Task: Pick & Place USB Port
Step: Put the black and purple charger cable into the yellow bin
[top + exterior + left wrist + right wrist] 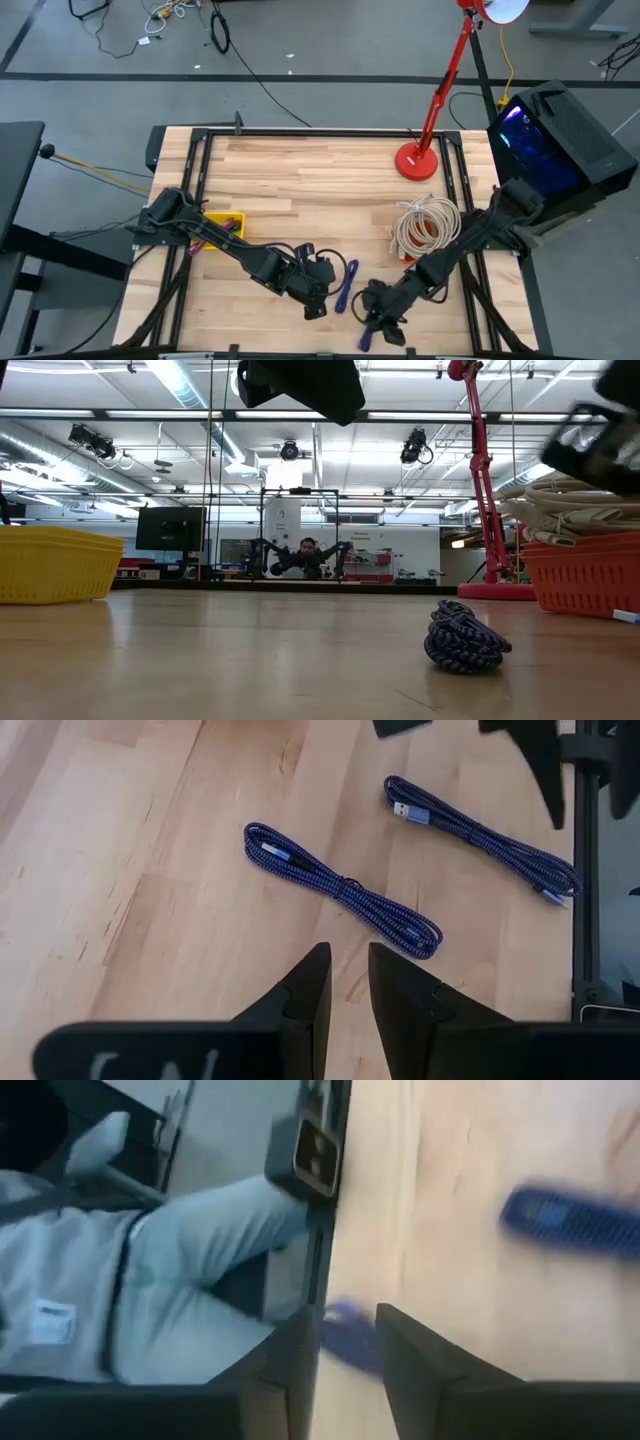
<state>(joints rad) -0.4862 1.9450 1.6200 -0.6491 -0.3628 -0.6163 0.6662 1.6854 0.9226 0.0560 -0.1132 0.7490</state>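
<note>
Two blue USB cables (340, 890) (480, 830) are lying on the table (320, 190). The right tool (345, 1345), narrow, is above the table, closing toward one cable's end at the edge and should be squeezing firmly before lifting. The left tool (347, 980) is hovering nearby, narrow and empty.

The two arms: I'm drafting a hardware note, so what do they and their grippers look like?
Both arms are dark, near-black jointed links with bulky joint housings. The left gripper ends in two flat, wedge-shaped black fingers that taper toward the tips; the right gripper has the same dark paired fingers. No markings are legible on either one.
</note>
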